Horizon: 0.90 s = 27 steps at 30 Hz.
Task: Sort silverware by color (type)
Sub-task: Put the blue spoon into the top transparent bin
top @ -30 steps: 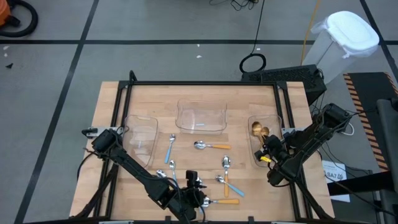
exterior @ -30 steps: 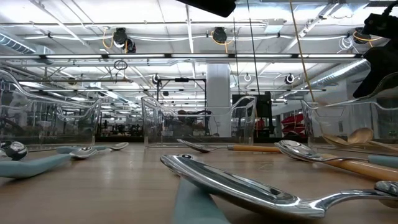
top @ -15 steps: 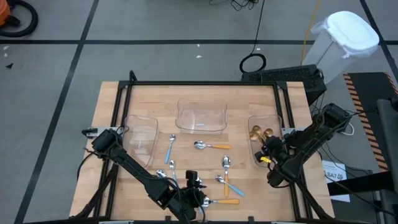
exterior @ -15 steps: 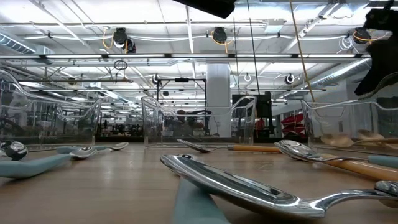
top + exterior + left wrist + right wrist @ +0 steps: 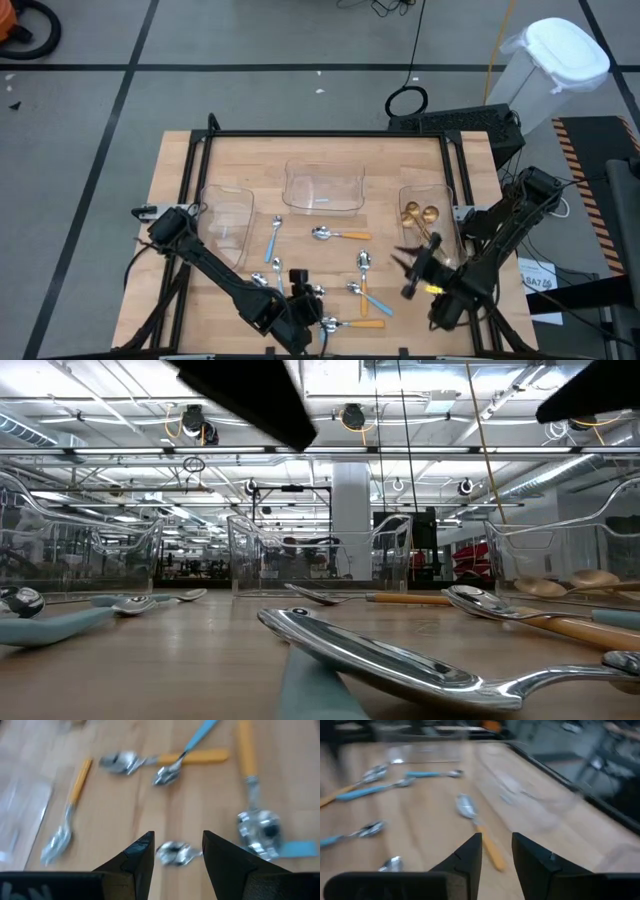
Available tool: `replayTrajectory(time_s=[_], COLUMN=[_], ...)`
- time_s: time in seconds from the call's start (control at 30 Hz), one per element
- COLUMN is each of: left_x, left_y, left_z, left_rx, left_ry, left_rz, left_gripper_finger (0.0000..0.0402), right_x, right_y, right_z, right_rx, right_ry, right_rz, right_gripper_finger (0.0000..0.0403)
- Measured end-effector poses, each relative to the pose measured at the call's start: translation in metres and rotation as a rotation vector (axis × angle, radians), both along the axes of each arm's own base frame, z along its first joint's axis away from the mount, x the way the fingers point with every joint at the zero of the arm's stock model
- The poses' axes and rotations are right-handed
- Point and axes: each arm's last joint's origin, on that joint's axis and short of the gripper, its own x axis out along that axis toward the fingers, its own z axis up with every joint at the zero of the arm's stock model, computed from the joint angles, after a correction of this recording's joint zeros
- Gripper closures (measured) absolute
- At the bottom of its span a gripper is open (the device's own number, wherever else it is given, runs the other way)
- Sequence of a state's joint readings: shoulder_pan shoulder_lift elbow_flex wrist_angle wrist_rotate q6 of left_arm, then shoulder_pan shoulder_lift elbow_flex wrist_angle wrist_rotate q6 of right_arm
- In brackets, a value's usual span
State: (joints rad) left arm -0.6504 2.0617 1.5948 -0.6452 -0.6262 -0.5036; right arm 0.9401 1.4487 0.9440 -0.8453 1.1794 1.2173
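A wooden desk (image 5: 180, 160) framed in black bars is seen from above on a grey floor marked with dark tape lines, with a white bin (image 5: 560, 60) standing off the far right corner. Three clear trays are set across the desk: the left tray (image 5: 228, 215) and the middle tray (image 5: 323, 187) appear to hold nothing, while the right tray (image 5: 428, 225) holds three gold spoons (image 5: 418, 213). The rest of the silverware is scattered on the open wood: an orange-handled spoon (image 5: 340, 235) near the middle tray, a blue-handled spoon (image 5: 274, 238) beside the left tray, and a tight cluster (image 5: 362, 285) of orange and blue handles toward the near edge. The left gripper (image 5: 305, 310) is held low over the near edge, its fingers (image 5: 135, 862) apart and empty with a small silver spoon bowl (image 5: 175, 854) seen between them. The right gripper (image 5: 412, 268) is placed between the right tray and the cluster, its fingers (image 5: 465, 857) apart with nothing clamped. The main risk is judged to lie in the cluster: handles are crossed there, so one spoon could be dragged or flipped when another is lifted, or two colours carried off together. A thin, flat spoon could also be slipped from the fingers against the wood. Since both grippers are close to the same group, a collision between the arms is possible, and the right tray's wall could be nudged by the right arm.
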Motion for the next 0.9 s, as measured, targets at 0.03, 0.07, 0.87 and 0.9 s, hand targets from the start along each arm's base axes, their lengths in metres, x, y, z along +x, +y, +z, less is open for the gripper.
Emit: replayTrajectory(time_s=[0.03,0.07,0.87,0.9], left_x=[0.000,-0.001,-0.025,-0.026], left_y=[0.004,0.008,0.054,0.051], left_z=[-0.001,-0.002,-0.016,-0.015], left_rx=[-0.009,-0.015,-0.202,-0.224], left_ry=[0.013,0.025,0.090,0.074], left_rz=[0.041,0.080,0.944,0.949], left_gripper_finger=[0.0236,0.0236,0.0236,0.0236], right_x=[0.003,0.006,0.016,0.017], right_y=[0.004,0.008,0.025,0.026], right_z=[0.001,0.002,-0.008,-0.010], right_rx=[-0.024,-0.048,0.017,0.011], right_ry=[0.010,0.018,0.223,0.229], right_rz=[0.037,0.071,0.276,0.276], right_gripper_finger=[0.0303,0.0303,0.0303,0.0303])
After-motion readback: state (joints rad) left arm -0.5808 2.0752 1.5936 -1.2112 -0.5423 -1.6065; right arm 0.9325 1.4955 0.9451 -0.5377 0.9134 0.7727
